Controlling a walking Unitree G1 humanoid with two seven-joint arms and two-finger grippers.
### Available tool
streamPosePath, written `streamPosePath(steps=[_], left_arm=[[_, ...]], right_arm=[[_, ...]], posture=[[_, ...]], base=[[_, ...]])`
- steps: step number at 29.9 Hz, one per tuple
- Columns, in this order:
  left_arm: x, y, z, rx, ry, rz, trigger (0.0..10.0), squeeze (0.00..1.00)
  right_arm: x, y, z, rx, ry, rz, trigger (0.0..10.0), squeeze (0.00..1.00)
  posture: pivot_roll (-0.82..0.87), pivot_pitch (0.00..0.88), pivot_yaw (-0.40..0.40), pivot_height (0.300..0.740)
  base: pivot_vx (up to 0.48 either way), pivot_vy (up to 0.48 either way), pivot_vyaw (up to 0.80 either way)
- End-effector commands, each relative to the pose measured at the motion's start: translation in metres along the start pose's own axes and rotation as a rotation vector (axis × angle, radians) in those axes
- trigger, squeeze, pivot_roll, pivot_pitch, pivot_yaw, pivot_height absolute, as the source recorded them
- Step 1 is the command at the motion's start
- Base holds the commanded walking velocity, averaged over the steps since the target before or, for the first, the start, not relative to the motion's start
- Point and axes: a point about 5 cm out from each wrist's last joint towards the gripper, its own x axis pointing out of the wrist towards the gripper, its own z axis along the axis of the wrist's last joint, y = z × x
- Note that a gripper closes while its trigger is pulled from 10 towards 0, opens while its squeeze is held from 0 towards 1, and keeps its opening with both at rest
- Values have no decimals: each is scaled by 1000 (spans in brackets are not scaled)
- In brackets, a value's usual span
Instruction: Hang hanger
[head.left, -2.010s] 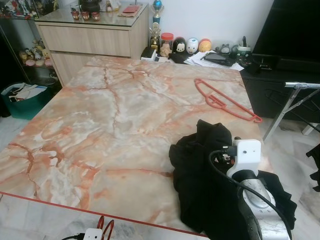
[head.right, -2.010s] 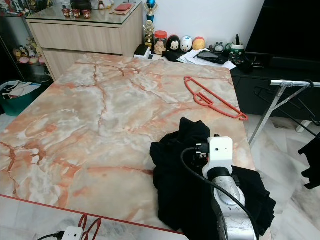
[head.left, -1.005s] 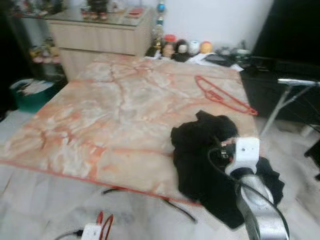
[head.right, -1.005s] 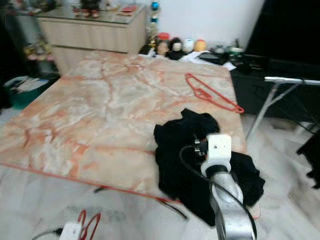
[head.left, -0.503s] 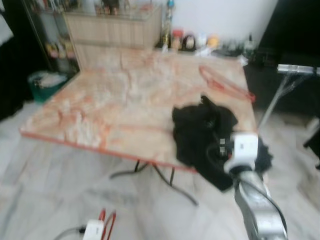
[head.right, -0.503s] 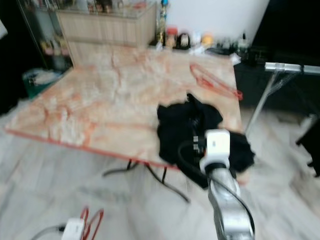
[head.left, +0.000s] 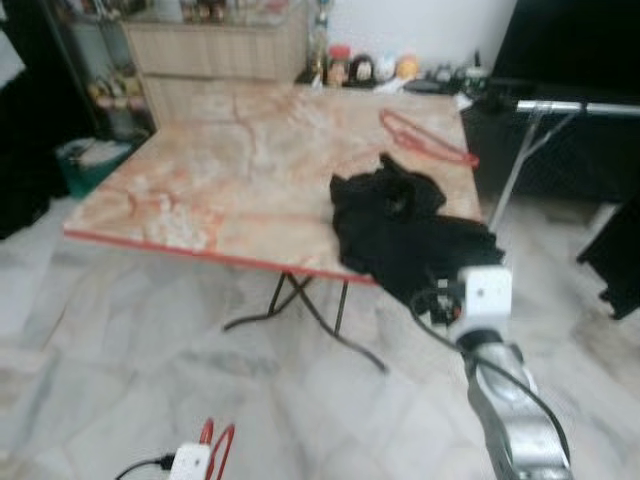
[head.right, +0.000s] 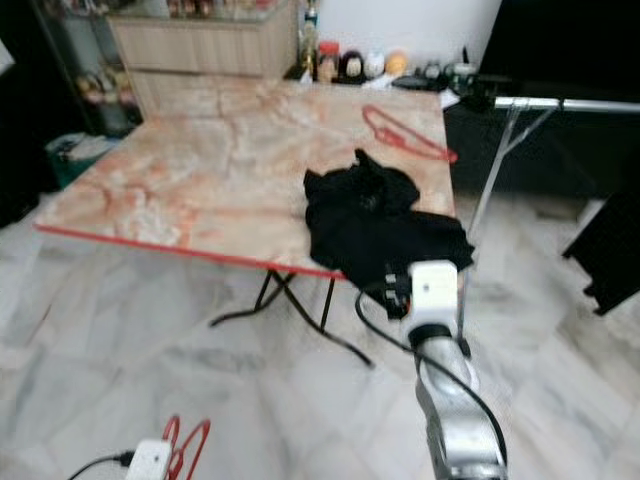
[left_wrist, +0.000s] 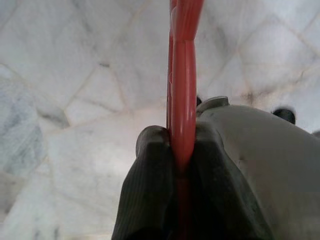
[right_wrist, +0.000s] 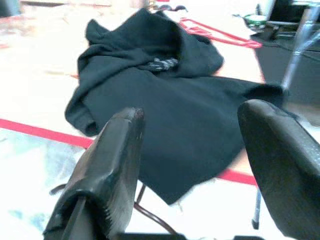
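Observation:
My left gripper (left_wrist: 180, 145) is shut on a red hanger (left_wrist: 184, 60), high over the marble floor; its red loop (head.left: 217, 441) shows at the bottom of the left eye view. A second red hanger (head.left: 425, 137) lies near the far right corner of the marble table (head.left: 200, 180). A black garment (head.left: 400, 225) lies crumpled at the table's right edge and droops over it. My right gripper (right_wrist: 192, 145) is open, held in the air short of the table and pointing at the garment (right_wrist: 165, 95). A silver rail (head.left: 570, 107) on a stand is to the right of the table.
A wooden cabinet (head.left: 220, 40) and small figurines (head.left: 370, 68) stand behind the table. A teal bin (head.left: 85, 160) sits on the left. Dark clothing (head.left: 615, 260) hangs at the far right. Folding table legs (head.left: 300, 310) splay over the marble floor between me and the table.
The whole view has pulled back from the table, so the camera moved away. My right gripper, earlier over the garment, is now off the table's edge. The left still holds the hanger.

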Motion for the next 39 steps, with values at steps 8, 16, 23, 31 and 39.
streamPosePath(steps=[8,16,23,31,39], left_arm=[[-3,2,-17,50,47,17,10000,0],[-3,5,-10,132,-16,48,10000,0],[-3,5,-3,228,-94,54,10000,0],[-21,48,109,383,-519,-43,10000,0],[-43,37,126,596,-581,-319,10000,0]], right_arm=[[4,0,-18,27,69,2,10000,0],[10,-3,-25,27,98,3,10000,0],[15,1,-31,3,127,72,10000,0],[25,3,-19,-134,110,315,10000,0],[14,14,-20,-322,160,759,10000,0]], posture=[[13,0,-41,740],[11,0,-37,740],[18,0,-32,740],[27,0,-32,740],[26,0,-34,740]], base=[[-264,0,0],[0,0,0],[0,0,0],[0,0,0],[0,0,0]])
